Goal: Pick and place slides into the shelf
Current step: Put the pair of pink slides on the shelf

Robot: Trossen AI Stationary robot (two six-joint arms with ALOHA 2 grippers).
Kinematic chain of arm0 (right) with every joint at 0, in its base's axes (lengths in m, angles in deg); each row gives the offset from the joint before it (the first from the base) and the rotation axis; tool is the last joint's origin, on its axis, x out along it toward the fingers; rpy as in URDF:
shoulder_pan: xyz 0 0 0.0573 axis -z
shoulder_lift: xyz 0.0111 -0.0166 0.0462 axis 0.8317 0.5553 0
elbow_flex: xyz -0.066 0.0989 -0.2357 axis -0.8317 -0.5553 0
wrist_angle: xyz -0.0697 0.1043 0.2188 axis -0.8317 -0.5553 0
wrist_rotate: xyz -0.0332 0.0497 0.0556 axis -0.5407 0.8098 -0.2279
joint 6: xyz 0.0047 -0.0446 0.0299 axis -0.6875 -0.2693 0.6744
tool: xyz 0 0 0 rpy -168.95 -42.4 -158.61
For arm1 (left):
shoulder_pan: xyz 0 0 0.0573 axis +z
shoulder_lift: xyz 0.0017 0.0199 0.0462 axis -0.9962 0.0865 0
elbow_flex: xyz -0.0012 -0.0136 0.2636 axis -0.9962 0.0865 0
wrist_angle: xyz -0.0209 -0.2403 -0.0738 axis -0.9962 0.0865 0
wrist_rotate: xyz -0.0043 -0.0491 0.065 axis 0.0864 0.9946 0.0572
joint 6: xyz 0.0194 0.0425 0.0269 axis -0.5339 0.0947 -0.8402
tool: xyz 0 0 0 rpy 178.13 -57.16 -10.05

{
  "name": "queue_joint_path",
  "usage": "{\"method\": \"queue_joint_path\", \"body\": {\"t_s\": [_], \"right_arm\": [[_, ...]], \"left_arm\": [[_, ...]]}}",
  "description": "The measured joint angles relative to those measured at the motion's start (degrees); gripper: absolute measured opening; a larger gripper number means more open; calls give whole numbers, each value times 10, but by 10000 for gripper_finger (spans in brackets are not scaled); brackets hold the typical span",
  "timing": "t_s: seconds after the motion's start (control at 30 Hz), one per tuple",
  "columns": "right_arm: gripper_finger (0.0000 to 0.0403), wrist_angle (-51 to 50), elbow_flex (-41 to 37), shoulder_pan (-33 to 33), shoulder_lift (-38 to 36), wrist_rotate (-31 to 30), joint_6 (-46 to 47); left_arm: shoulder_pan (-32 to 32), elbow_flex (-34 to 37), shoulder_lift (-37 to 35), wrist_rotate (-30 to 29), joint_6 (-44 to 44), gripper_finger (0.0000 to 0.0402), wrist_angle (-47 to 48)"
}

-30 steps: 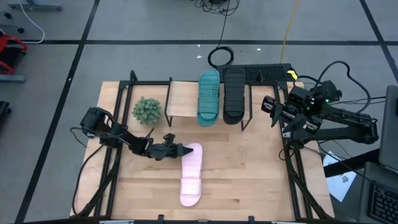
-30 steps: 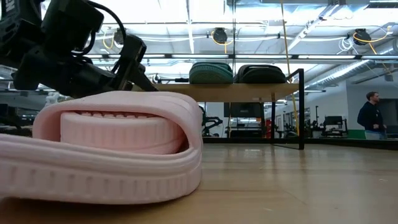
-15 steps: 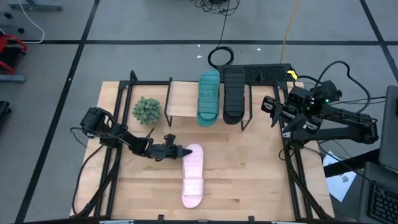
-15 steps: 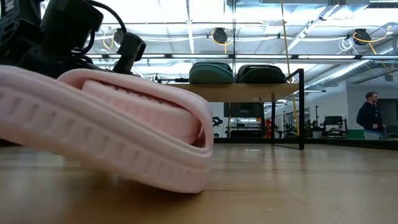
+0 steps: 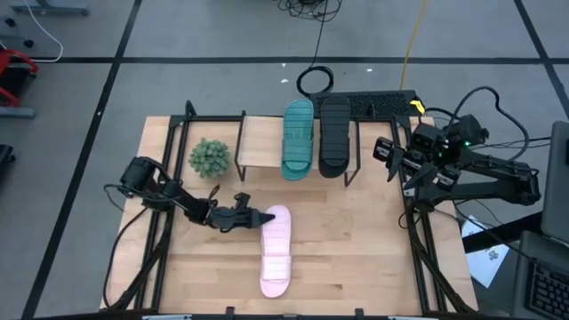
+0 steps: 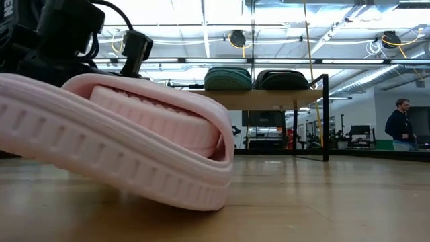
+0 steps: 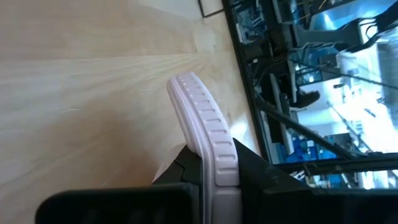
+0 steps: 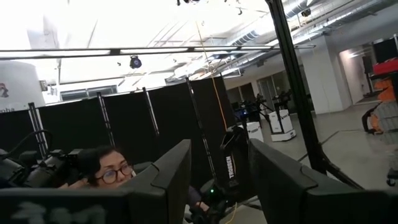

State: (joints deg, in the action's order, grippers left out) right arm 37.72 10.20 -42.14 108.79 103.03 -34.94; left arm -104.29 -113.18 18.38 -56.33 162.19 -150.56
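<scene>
Left claw (image 5: 255,216) clamped on pink slide's (image 5: 275,249) edge, one end tilted off tabletop (image 5: 356,240); right claw (image 5: 382,149) apart.

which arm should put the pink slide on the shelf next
Left. Its left gripper is already shut on the pink slide, one end lifted. The right gripper waits at the table's right edge, jaws open.
</scene>
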Motion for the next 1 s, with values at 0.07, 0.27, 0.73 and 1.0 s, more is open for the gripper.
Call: {"method": "queue_joint_path", "body": {"t_s": [0.07,0.27,0.73,1.0], "right_arm": [[153,0,0,0,0,0,7],[153,0,0,0,0,-1,19],[153,1,0,0,0,-17,18],[153,1,0,0,0,-31,16]], "left_arm": [[-6,0,0,-13,1,39,-11],[-23,1,3,-44,-8,39,-59],[-30,-1,-202,-65,-111,35,64],[-30,-1,-327,-95,-145,35,169]]}}
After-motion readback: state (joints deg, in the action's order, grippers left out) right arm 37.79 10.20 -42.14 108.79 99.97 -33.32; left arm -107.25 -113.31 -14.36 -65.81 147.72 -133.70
